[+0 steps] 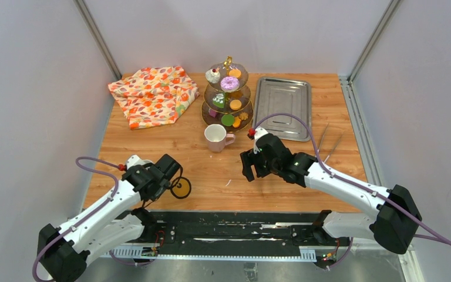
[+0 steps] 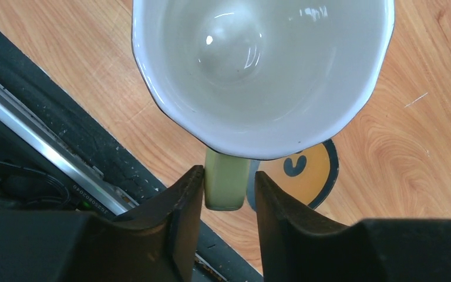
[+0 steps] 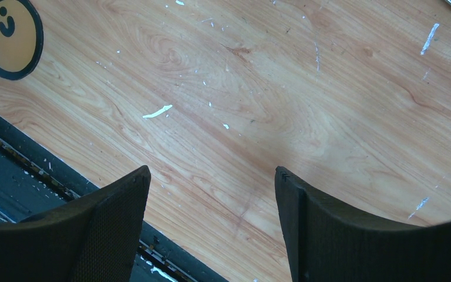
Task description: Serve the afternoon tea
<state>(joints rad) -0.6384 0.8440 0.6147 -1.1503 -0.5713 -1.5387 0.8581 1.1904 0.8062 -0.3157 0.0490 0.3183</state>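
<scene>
Wooden tabletop (image 1: pixel 182 164) between grey walls (image 1: pixel 29 88): left jaws loosely straddle mug (image 2: pixel 258 70) handle (image 2: pixel 226 185), right jaws spread.

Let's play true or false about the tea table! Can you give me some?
1. The pink mug stands close to the stand. True.
2. The steel tray holds the cakes. False: the cakes sit on the stand.
3. The right fingers hold a mug. False: they are open over bare table.
4. The left fingers sit either side of the yellow-green mug's handle. True.
5. The flowery cloth lies on the tray. False: it lies on the table.
</scene>
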